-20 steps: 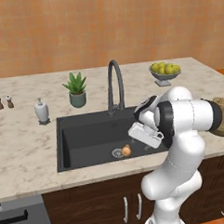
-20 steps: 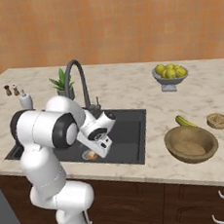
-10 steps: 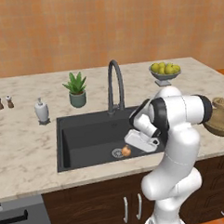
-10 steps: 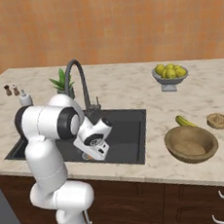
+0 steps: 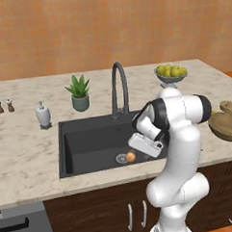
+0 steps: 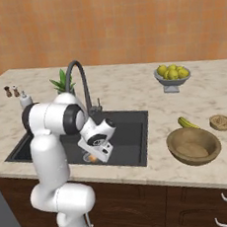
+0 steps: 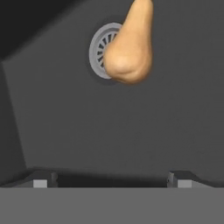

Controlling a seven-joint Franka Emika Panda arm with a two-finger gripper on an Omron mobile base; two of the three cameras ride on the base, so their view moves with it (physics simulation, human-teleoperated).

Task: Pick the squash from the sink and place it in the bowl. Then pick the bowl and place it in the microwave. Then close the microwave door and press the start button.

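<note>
Below, my two-finger gripper [image 7: 112, 178], jaws spread wide and empty, hovers inside the black rectangular sink [image 5: 90, 138], where the orange-tan squash [image 7: 130, 48] lies ahead beside the steel drain [image 7: 99, 50], its long axis pointing away from me.

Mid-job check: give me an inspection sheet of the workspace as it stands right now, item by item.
Surface: marble counter with a black sink set in it.
Job's things: squash lies on the sink floor beside the drain; wooden bowl sits on the counter, nothing in it.
Clutter: fruit bowl, potted plant, soap bottle, two shakers, a banana and a small dish by the wooden bowl.
End effector: open, holding nothing, low over the sink, short of the squash.
Cables: nothing seen.
Surroundings: orange wall, dark cabinets below.
</note>
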